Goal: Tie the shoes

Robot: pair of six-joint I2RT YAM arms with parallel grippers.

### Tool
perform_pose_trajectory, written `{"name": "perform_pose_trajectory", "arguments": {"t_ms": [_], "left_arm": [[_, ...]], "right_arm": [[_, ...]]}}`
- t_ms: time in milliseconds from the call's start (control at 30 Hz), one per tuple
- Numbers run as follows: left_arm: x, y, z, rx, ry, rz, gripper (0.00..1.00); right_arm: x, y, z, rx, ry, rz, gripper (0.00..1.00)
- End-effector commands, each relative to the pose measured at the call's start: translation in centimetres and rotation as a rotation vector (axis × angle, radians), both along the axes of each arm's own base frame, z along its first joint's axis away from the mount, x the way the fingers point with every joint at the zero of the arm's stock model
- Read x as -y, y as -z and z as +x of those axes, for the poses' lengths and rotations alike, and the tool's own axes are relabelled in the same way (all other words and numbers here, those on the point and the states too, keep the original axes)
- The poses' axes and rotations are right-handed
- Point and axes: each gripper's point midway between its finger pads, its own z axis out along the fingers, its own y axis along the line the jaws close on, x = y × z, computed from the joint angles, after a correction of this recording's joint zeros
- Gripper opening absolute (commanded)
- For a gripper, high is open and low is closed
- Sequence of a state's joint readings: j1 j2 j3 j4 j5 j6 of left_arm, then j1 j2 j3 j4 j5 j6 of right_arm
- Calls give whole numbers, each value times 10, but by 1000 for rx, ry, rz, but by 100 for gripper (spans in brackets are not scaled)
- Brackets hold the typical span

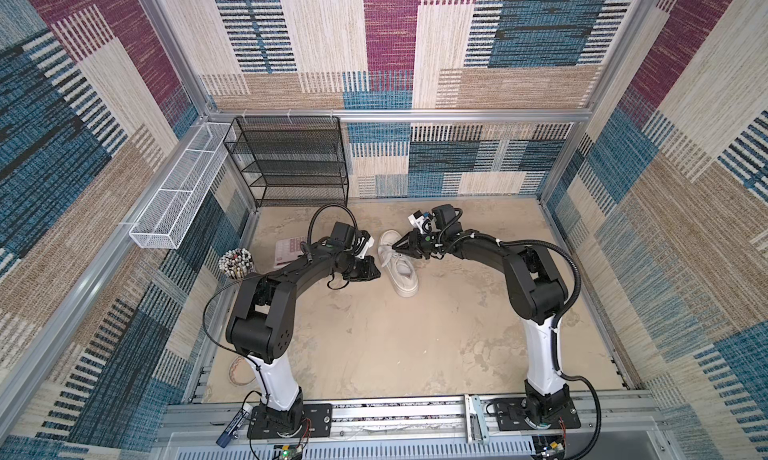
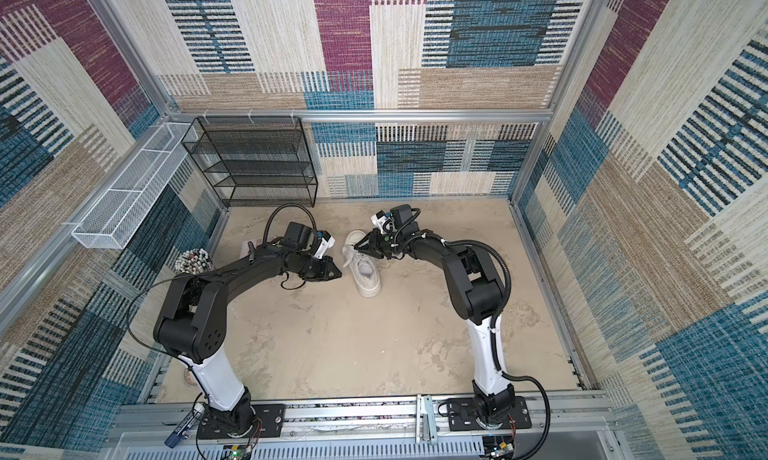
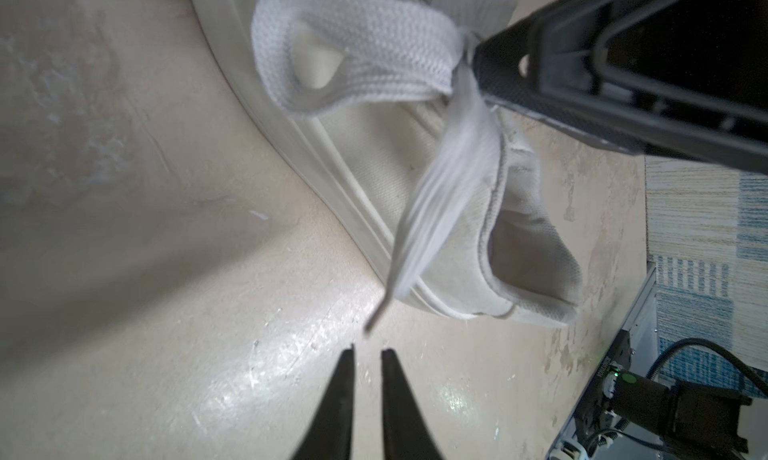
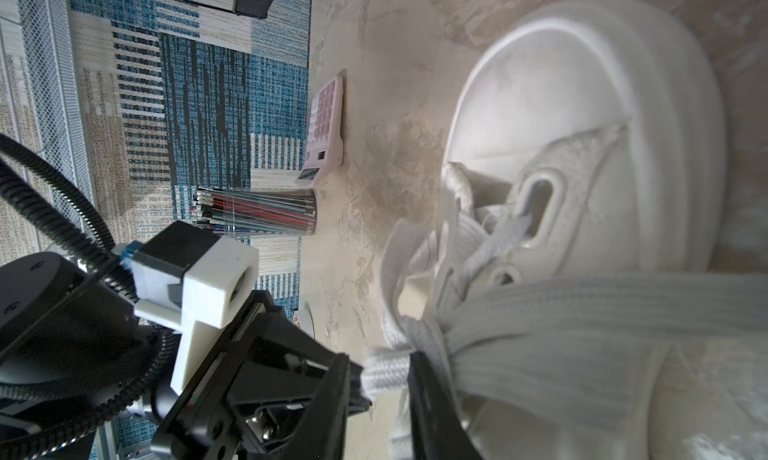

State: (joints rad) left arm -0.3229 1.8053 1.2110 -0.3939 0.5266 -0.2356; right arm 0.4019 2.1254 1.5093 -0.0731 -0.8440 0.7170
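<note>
Three walls point(image 1: 390, 42) lined with carpet-like panels striped in blue, plum and sand close in a mottled beige worktop point(image 1: 374, 345), all held in an aluminium frame point(image 1: 415, 115). A black mesh shelf point(image 1: 291, 158) stands against the back wall, and a white mesh basket point(image 1: 178, 196) hangs on the left one. A cup of pencils point(image 1: 237, 262) and a pink calculator point(image 4: 326, 125) sit near the worktop's left edge.

The sneaker point(image 1: 401, 271) stands upright on its thick sole in the far half of the worktop, near the middle and between the two arms' tips. Its long axis runs back to front, slightly skewed. The toe cap points at the back wall and leans a little left in both top views. The heel opening faces the rail point(image 1: 395, 412) that carries the arm bases.

The right end effector point(image 3: 478, 67) sits over the lacing and pinches the laces point(image 3: 357, 50) where a loop and a loose tail meet. The loop stands clear of the shoe, and the tail hangs blurred down its side. The left end effector point(image 3: 368, 350) hovers low just beside the shoe, its fingers slightly spread with nothing between them. The tail's tip is just ahead of them, not touching.
</note>
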Motion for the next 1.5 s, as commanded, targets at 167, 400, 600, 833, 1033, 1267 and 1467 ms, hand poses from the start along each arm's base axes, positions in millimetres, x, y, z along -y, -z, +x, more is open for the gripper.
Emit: {"name": "perform_pose_trajectory", "arguments": {"t_ms": [167,400,600,833,1033,1267,1467], "left_arm": [[-13,-18,8,63,-23,17,49],[-8,-44,33,103,-34,-23,61],[13,-67,67,183,28,-2,59],[40,-69,93,234,134,87,57],[57,-54,97,234,198,127,57],[59,-46,99,229,224,157,57],[62,-37,93,222,253,175,57]], "right_arm": [[27,-31,17,68,56,-3,39],[54,-7,27,35,99,-64,40],[72,33,35,-28,146,-145,38],[66,54,44,-87,152,-132,39],[59,55,53,-70,148,-148,40],[52,69,61,-78,161,-243,39],[50,72,60,-99,166,-238,41]]}}
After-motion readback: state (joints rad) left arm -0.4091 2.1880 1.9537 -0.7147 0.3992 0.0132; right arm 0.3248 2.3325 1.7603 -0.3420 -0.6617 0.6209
